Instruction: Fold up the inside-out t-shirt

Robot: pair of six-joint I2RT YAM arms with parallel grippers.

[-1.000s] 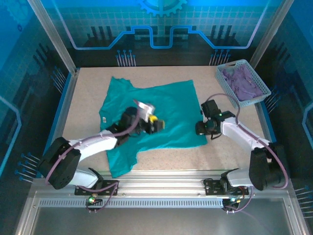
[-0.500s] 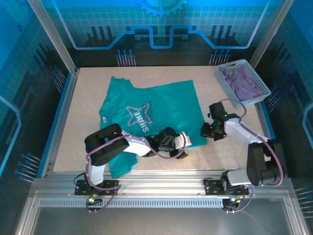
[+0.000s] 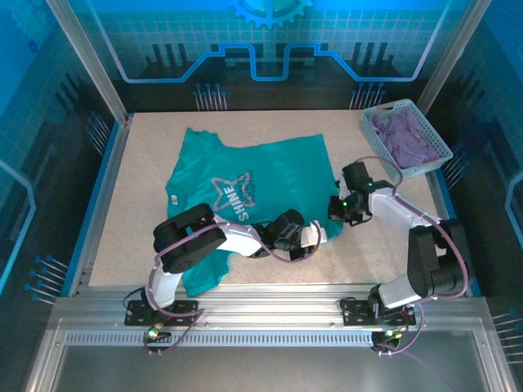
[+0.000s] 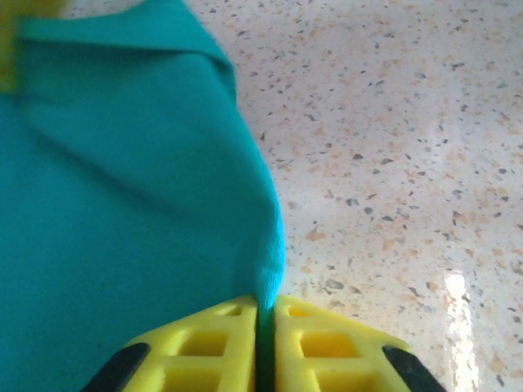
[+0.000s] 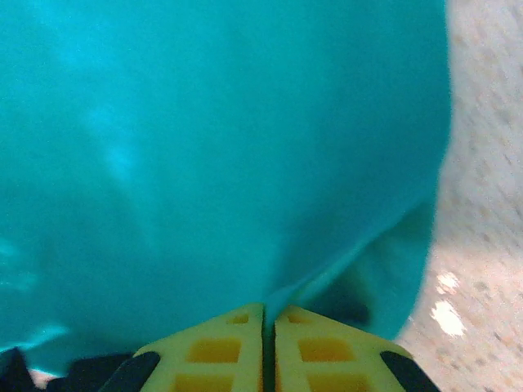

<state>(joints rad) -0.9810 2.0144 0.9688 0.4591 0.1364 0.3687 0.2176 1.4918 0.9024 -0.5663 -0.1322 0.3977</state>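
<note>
Lying shirt: spread flat mid-table, print up.
Left gripper: pressed together on the hem's near right corner; the cloth edge runs between its fingers.
Right gripper: pinching the hem edge a little farther along.
Handling: likely light and limp, so it sags and drags; best held at both hem corners.
Pointing: collar left, hem right; long axis left to right.
</note>
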